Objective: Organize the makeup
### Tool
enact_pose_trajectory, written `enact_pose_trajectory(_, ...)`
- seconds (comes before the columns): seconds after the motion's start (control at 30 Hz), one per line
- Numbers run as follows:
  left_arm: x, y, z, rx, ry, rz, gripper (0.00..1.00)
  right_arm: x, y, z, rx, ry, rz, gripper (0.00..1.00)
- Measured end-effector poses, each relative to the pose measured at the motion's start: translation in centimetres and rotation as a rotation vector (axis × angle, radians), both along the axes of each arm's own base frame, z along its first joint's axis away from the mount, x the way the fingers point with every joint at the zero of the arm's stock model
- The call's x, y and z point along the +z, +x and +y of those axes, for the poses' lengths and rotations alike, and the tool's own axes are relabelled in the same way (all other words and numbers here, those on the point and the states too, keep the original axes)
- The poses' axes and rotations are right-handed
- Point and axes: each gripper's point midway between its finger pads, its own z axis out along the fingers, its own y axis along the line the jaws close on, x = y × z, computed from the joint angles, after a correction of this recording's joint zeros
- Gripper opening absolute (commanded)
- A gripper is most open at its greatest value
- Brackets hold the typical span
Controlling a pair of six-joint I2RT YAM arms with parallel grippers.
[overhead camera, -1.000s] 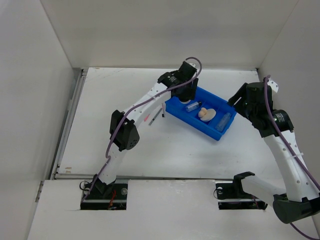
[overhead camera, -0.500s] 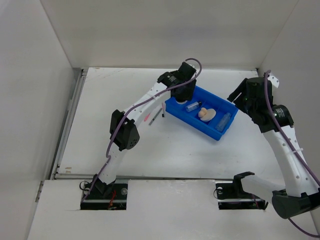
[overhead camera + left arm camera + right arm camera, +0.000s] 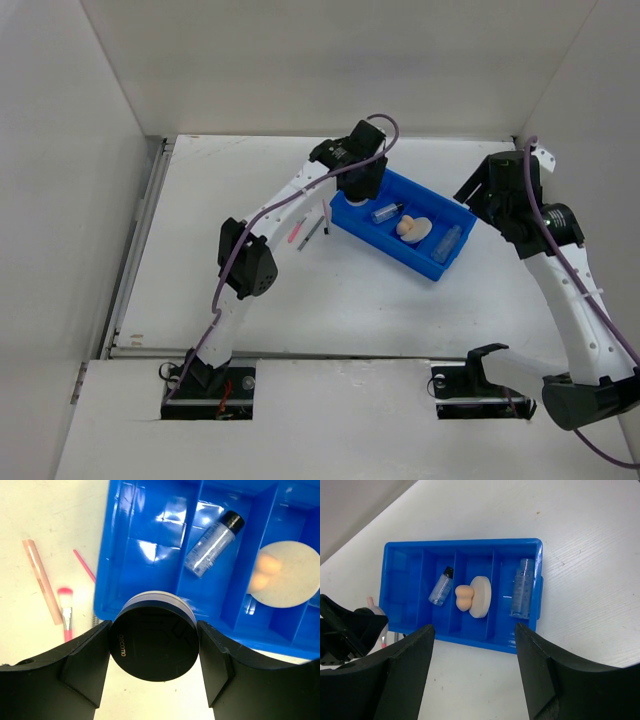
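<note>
My left gripper [image 3: 154, 662] is shut on the black round compact [image 3: 152, 642] and holds it over the far left end of the blue divided tray [image 3: 115, 555]. In the tray lie a clear small bottle [image 3: 214, 543], a beige sponge [image 3: 463, 597] against a white round pad [image 3: 481, 596], and a clear-grey cylinder [image 3: 522, 587]. A pink slim stick [image 3: 42, 580] and a small pink brush [image 3: 66, 611] lie on the table left of the tray. My right gripper [image 3: 475, 675] is open and empty, high above the table near the tray's right end.
The tray [image 3: 440, 268] sits slanted at the table's middle right. A thin dark pencil [image 3: 312, 232] lies beside the pink stick [image 3: 296, 235] just right of it. White walls enclose the table on the left, back and right.
My left gripper has shifted slightly back and left with the compact. My right arm has risen and drawn back a little from the tray.
</note>
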Motion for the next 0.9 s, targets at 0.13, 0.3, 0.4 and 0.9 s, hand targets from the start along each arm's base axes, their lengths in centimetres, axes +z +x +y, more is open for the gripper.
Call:
enact_pose_trajectory(0.13, 0.4, 1.2, 0.2, 0.009, -0.023, -0.007, 0.0, 1.3, 0.0, -0.2, -0.008, 0.001, -0.027, 0.71)
enact_pose_trajectory(0.3, 0.4, 1.8, 0.7, 0.009, -0.024, -0.005, 0.0, 1.7, 0.3, -0.2, -0.012, -0.001, -0.032, 0.71)
enact_pose_trajectory(0.4, 0.4, 1.7, 0.6, 0.0, -0.024, -0.003, 0.0, 1.3, 0.4, -0.2, -0.012, -0.005, -0.015, 0.71)
enact_pose_trajectory(0.9, -0.5, 2.3, 2.5, 0.026, -0.02, 0.031, 0.0, -2.2, 3.6, 6.0, 0.165, 0.098, 0.075, 0.58)
